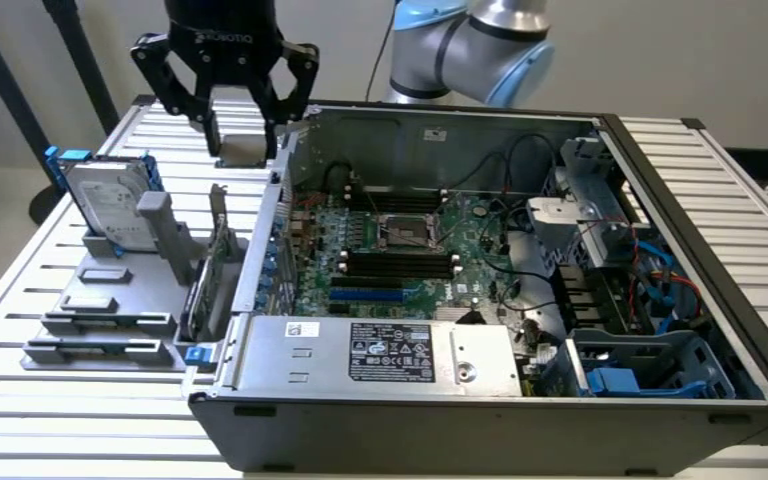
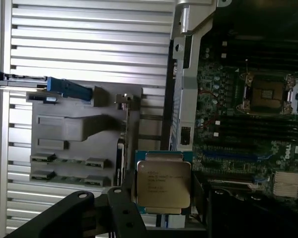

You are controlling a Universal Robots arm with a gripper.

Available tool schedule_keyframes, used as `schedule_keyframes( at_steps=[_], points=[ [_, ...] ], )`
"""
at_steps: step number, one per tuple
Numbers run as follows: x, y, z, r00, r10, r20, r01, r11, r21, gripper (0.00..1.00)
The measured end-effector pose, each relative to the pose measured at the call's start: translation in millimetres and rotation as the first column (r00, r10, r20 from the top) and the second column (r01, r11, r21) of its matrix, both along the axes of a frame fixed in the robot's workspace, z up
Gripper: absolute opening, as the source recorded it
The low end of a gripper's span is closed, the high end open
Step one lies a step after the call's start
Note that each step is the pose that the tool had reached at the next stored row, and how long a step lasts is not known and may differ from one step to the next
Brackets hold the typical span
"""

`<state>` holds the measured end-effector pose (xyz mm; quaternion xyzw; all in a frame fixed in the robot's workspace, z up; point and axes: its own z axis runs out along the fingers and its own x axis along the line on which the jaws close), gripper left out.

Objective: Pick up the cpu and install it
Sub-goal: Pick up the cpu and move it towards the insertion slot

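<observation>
Slatted table [image 1: 24, 400] carries the open computer case [image 1: 491, 425], and inside it the motherboard [image 1: 471, 225] lies flat with the socket [image 1: 408, 232] at its centre. On the exterior view's left, the hard drive [image 1: 107, 200] stands upright in a grey rack [image 1: 104, 345]. Up high, the gripper [image 1: 244, 152] hangs just outside the case wall, its 2 fingers clamped on the cpu [image 1: 244, 144], well above the table and apart from the socket.

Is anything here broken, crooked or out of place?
Nothing looks broken or spilled. The one thing out of its place is the cpu, held in the gripper above the table by the edge of the open computer case, while the socket on the board sits empty.
</observation>
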<state>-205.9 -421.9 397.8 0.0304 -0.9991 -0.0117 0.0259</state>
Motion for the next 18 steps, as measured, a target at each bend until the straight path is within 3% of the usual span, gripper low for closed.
schedule_keyframes(
  at_steps=[8, 13, 18],
  points=[
    [35.8, 4.8, 0.1, 1.0000, 0.000, -0.0002, 0.000, 1.0000, -0.0001, 0.55],
    [50.9, 17.1, -0.6, 1.0000, 0.000, -0.0001, 0.000, 1.0000, -0.0001, 0.55],
    [69.9, 25.7, -2.9, 1.0000, 0.000, -0.0002, 0.000, 1.0000, -0.0001, 0.55]
  ],
)
